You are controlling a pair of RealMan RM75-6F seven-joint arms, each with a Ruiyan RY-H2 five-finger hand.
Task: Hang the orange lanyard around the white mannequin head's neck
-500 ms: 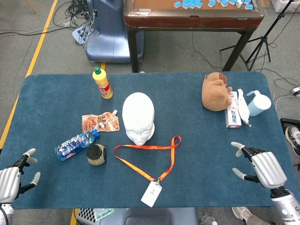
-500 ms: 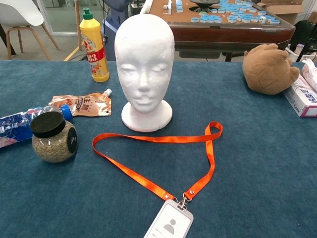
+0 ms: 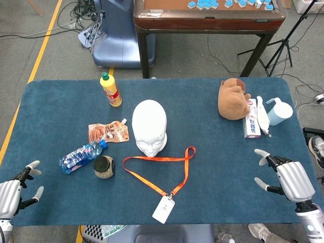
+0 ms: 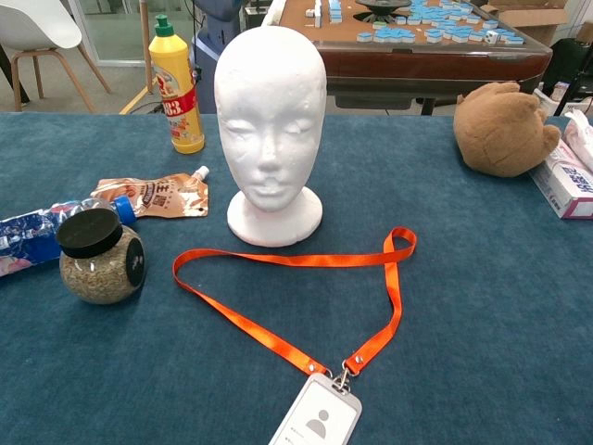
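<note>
**Lanyard untouched, hands at the near corners**

Since half a second ago our right hand (image 3: 286,177) has slipped a little toward the near right corner of the table (image 3: 50,101); nothing else has shifted. Our left hand (image 3: 15,190) sits at the near left corner. Both hold nothing, fingers spread wide.

The lanyard (image 4: 287,306) lies flat in a loose loop by the near edge, mid-table, its far strand just in front of the head (image 4: 269,130), which stands upright at the centre. The badge (image 4: 317,422) rests at the near edge.

The strap lies flush on the cloth, so we judge a pinch may slide off or catch fabric. Lifted by one strand, the loop could collapse and twist, and the swinging badge may snag. The head looks light; a strap dragged across it could tip it toward the jar (image 4: 97,260) or pouch (image 4: 153,197) to its left.
</note>
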